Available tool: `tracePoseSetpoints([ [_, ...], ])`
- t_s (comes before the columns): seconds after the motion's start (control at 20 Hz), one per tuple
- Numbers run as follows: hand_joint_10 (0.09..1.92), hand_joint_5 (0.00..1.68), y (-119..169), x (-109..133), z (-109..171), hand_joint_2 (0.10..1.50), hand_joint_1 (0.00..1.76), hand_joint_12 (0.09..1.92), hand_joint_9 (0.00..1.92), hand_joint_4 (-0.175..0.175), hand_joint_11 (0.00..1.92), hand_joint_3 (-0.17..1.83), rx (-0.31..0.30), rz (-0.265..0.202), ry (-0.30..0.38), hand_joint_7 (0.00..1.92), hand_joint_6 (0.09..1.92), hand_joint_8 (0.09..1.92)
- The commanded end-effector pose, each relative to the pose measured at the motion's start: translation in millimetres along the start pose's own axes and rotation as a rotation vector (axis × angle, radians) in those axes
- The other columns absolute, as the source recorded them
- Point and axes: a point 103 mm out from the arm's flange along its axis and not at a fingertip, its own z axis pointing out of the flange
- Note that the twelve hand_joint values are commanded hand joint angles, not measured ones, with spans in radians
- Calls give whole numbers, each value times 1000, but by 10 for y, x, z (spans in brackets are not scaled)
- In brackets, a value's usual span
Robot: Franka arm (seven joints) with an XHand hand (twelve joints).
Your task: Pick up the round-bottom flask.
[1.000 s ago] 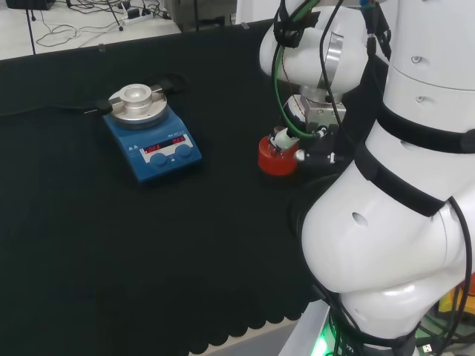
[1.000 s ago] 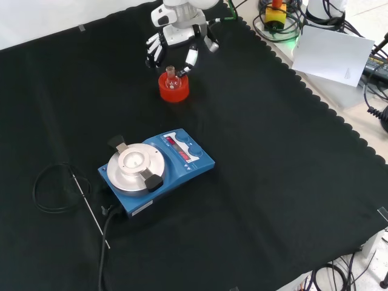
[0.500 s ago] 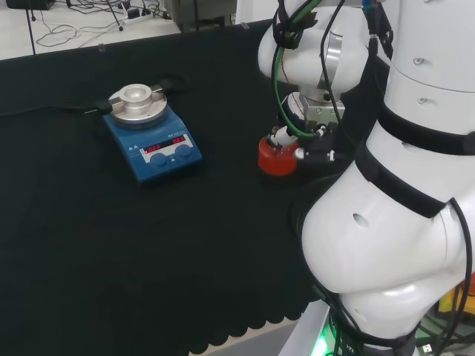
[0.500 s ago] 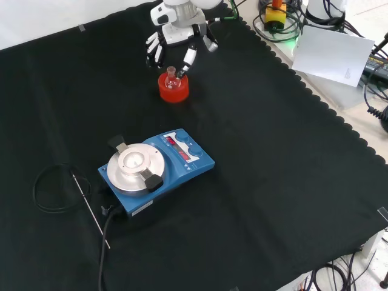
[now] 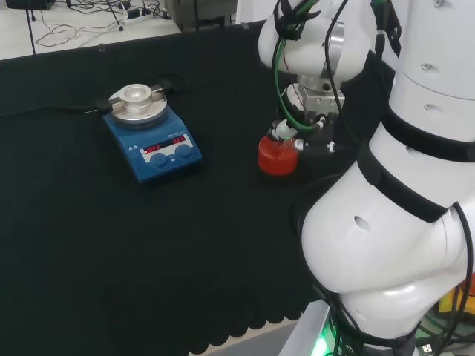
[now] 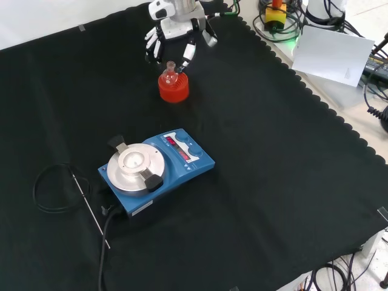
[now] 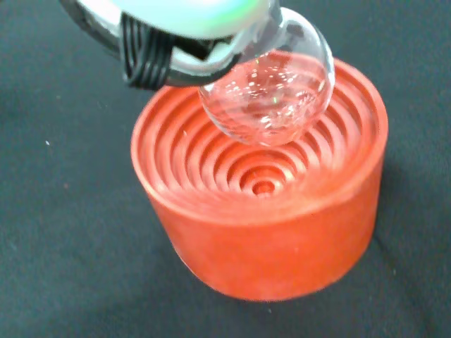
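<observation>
- One black cloth [image 6: 273,182] covers your whole bench, scalloped along its edge in the front view, with pale floor and loose cables beyond it.
- Your landmark is the red ribbed stand [image 6: 173,87] [image 5: 277,156] [image 7: 268,211], sitting on the cloth toward the top of the front view.
- Nearer the camera than the stand in the front view you've got a blue hotplate stirrer [image 6: 156,170] [image 5: 151,136] with a round silver top. It's well apart from the stand.
- A thin probe and black cable [image 6: 60,188] lie on the cloth left of the stirrer in the front view.
- A white sheet of paper [image 6: 334,56] lies off the cloth, far right of the stand in the front view.
- The hand [image 6: 174,37] [image 5: 293,133] is right over the stand, fingers curled in around the neck of the round-bottom flask [image 6: 170,75] [image 7: 271,91].
- In the wrist view the flask's clear bulb hangs just above the stand's ribbed hollow, so it's off the rings, not seated.
- I can't tell whether there's anything inside the bulb.
- So the hand is closed on the flask, pinching it up by the neck, directly above the stand.
</observation>
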Motion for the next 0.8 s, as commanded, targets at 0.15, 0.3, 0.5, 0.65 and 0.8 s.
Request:
tracePoseSetpoints([
  [0.15, 569, 1185, 90, 137, -703, 662, 1114, 1306, 788, 131, 491, 729, 39, -4, 0, 619, 861, 692],
  [0.3, 568, 1183, 141, 247, -886, 661, 1112, 1301, 792, 141, 504, 732, 45, -24, -14, 621, 865, 692],
  [0.5, 566, 1181, 216, 431, -990, 660, 1109, 1295, 795, 155, 515, 735, 63, -52, -33, 623, 870, 692],
  [0.65, 566, 1181, 279, 590, -1043, 660, 1108, 1294, 796, 158, 516, 736, 73, -68, -39, 623, 870, 692],
  [0.8, 566, 1180, 338, 761, -1096, 660, 1108, 1294, 796, 160, 517, 735, 83, -91, -48, 622, 871, 692],
])
